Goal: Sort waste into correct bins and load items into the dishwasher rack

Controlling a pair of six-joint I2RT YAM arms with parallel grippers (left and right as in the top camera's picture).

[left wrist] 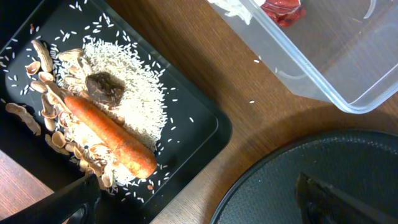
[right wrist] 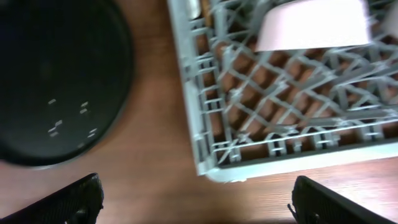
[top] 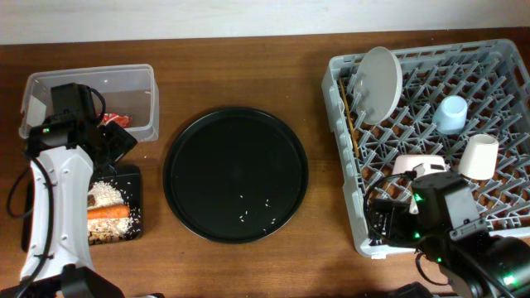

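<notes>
The shallow black tray (top: 135, 184) holds white rice (left wrist: 137, 93), an orange carrot piece (left wrist: 109, 134) and brownish peanut shells. The clear tub (top: 141, 91) behind it holds the red wrapper (left wrist: 283, 11) and white tissue (left wrist: 233, 7). My left gripper (left wrist: 202, 208) is open and empty, above the tray's right edge. The grey rack (top: 497, 66) holds the white plate (top: 381, 83), blue cup (top: 452, 113), cream cup (top: 479, 156), pink bowl (top: 418, 163) and chopsticks (top: 348, 116). My right gripper (right wrist: 199, 202) is open and empty over the table at the rack's front left corner. No fork shows.
A large round black tray (top: 236, 174) with a few rice grains lies between the bins and the rack. A dark lump (left wrist: 104, 87) sits on the rice. Loose grains lie on the wood by the tub.
</notes>
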